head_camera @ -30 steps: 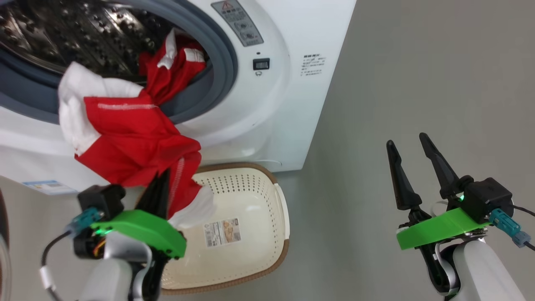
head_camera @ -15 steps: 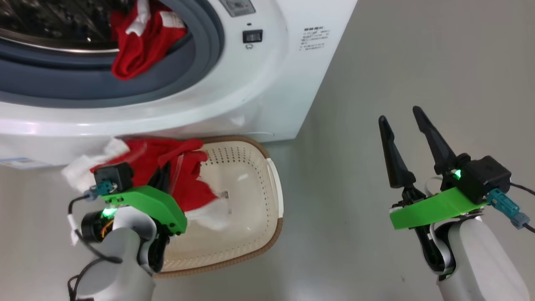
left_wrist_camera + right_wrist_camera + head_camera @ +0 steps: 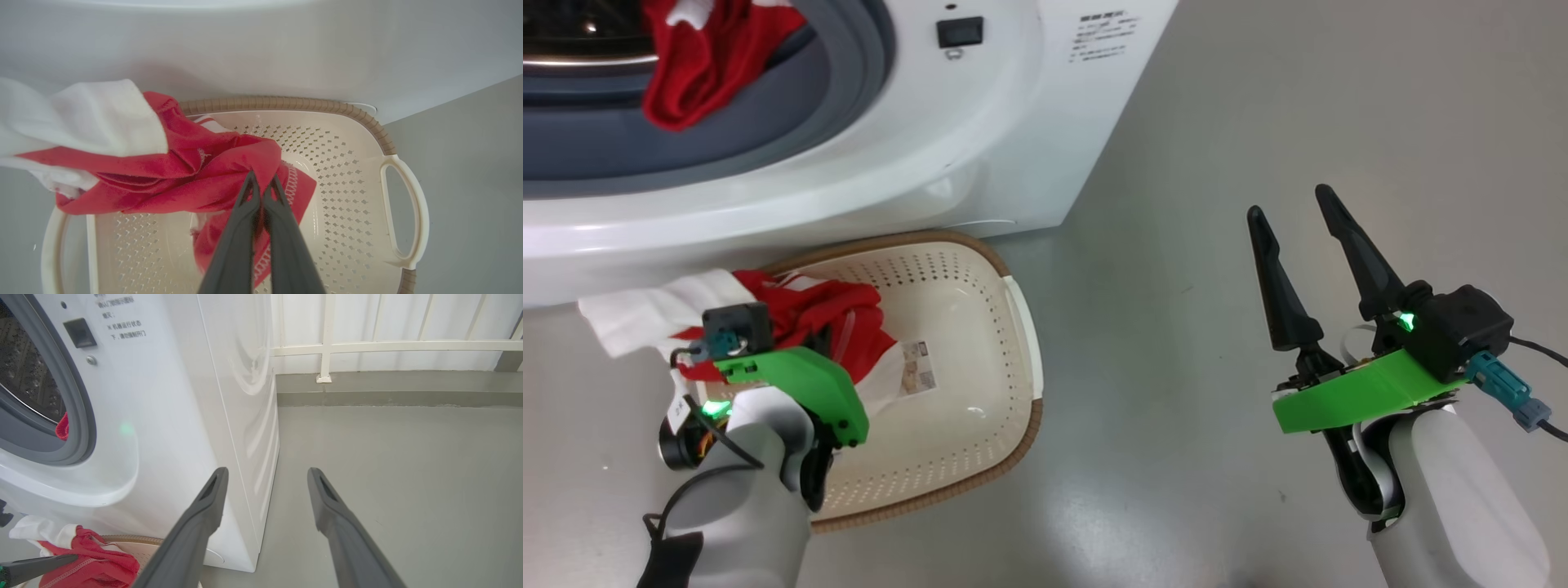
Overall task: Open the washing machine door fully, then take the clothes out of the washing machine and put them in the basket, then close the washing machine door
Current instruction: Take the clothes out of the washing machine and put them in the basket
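Left gripper (image 3: pixel 261 181) pinches one red garment (image 3: pixel 184 179) above the basket (image 3: pixel 404 212); a second garment (image 3: pixel 703 65) apparently lies in the washing machine (image 3: pixel 980 122) beyond it; right gripper (image 3: pixel 1289 202) spread, empty.

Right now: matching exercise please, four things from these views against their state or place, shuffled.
1 left gripper
2 right gripper
3 basket
4 loose red garment

a open, above bare floor
b draped on the grey ring
c shut on a red-and-white garment
d on the floor before the washing machine

Pairs: 1-c, 2-a, 3-d, 4-b
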